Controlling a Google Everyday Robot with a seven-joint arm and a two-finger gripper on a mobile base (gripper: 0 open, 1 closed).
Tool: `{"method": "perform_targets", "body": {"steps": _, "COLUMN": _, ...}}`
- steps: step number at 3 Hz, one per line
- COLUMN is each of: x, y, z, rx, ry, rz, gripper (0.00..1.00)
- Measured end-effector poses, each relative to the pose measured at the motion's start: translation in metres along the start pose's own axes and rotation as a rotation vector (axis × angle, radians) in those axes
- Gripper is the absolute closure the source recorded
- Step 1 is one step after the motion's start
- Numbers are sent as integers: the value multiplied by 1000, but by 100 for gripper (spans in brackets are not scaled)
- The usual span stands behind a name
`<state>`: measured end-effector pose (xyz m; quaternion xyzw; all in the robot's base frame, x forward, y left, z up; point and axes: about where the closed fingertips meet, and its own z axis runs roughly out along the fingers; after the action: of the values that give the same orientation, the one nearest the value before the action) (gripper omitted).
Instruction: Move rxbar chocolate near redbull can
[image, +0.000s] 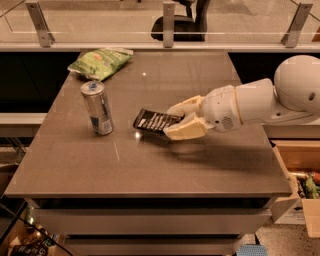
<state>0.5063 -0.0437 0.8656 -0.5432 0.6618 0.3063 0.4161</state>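
Gripper, above the table, had its 2 fingers clamped on an end of the rxbar chocolate | bar hung flat, seemingly just off the surface, near the upright redbull can | level hold likely suited a set-down beside it.

claw gripping rxbar chocolate, near redbull can

The tool above the table hides one end of the rxbar chocolate — its lettering seems illegible.
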Motion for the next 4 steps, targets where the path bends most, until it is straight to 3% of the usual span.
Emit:
{"method": "perform_targets", "body": {"steps": 2, "x": 2, "y": 11, "z": 27, "rx": -30, "ry": 15, "rz": 12, "gripper": 100}}
{"method": "perform_targets", "body": {"steps": 4, "x": 15, "y": 6, "z": 44, "rx": -79, "ry": 6, "rz": 45, "gripper": 100}}
